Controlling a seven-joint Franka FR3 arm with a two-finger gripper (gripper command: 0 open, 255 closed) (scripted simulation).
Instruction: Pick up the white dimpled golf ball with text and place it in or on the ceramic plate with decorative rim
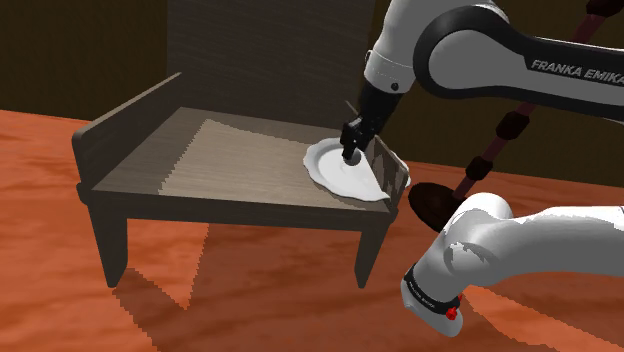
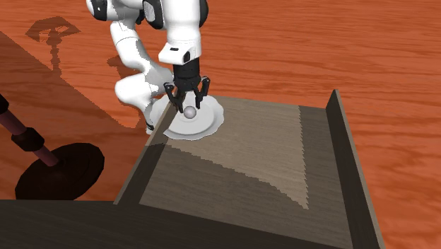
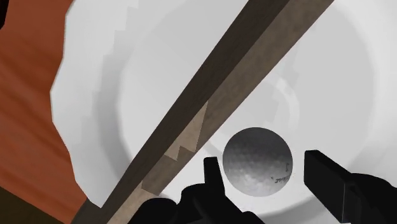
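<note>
The dimpled grey-white golf ball lies on the white plate, with small dark marks on its side. My gripper stands straight over it, a finger on either side and a small gap showing between each finger and the ball, so it is open and not holding. In the second exterior view the ball rests between the fingertips of the gripper on the plate. The plate sits at the end of the bench nearest the stand, under the gripper.
The dark wooden bench has a high back and raised side rails; one rail cuts across the plate. A black round-footed stand rests on the orange wood floor beside the bench.
</note>
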